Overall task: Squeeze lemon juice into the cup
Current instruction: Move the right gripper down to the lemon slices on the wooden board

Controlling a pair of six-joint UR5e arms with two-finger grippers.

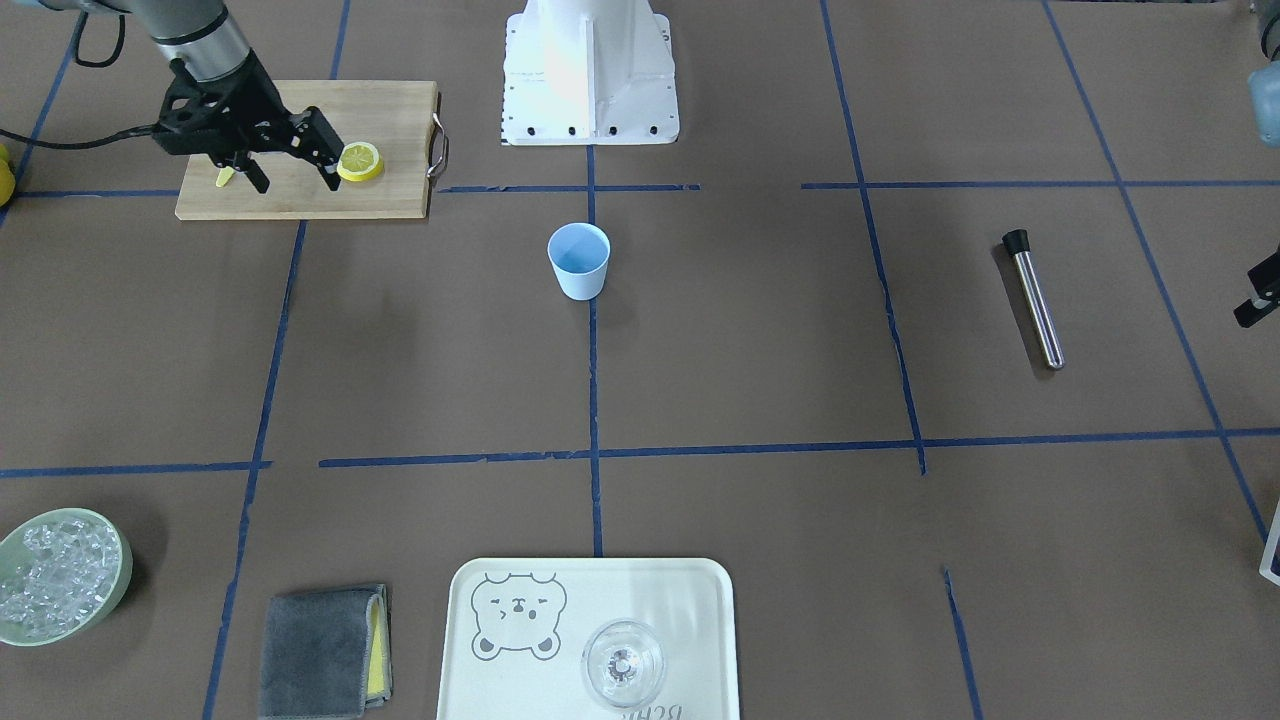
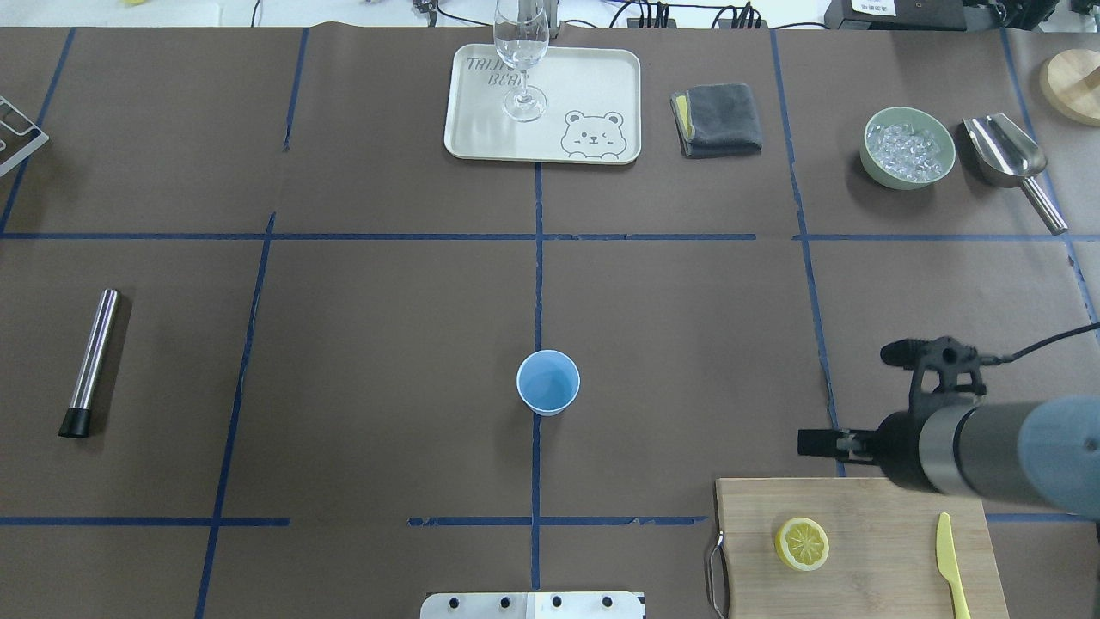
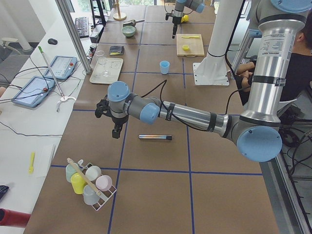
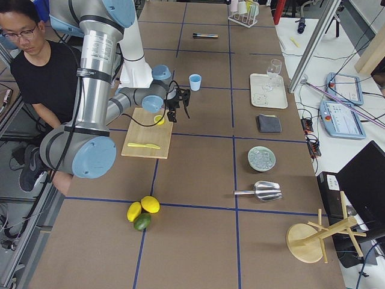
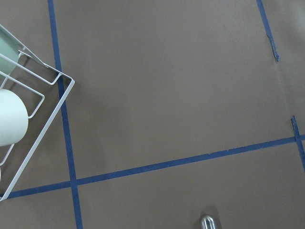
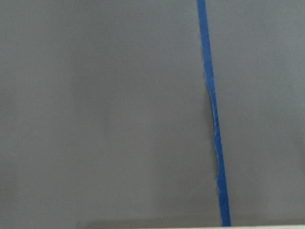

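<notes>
- While the lemon (image 1: 360, 161) lay unsqueezed on the cutting board (image 1: 300, 205), just beside the right gripper (image 1: 297, 184), nothing of the task looked done.
- That gripper hovered with fingers (image 1: 328, 165) apart, holding nothing.
- Well apart from it, the cup (image 1: 579, 258) looked empty.
- Grasping, carrying and squeezing were all left.

I see the lemon (image 1: 360, 161) on the cutting board (image 1: 390, 110), near the fingers of the right gripper (image 1: 295, 182). The knife (image 2: 950, 563) lies on the same board. The cup (image 1: 578, 260) stands well apart, on the fingers' opposite side.
</notes>
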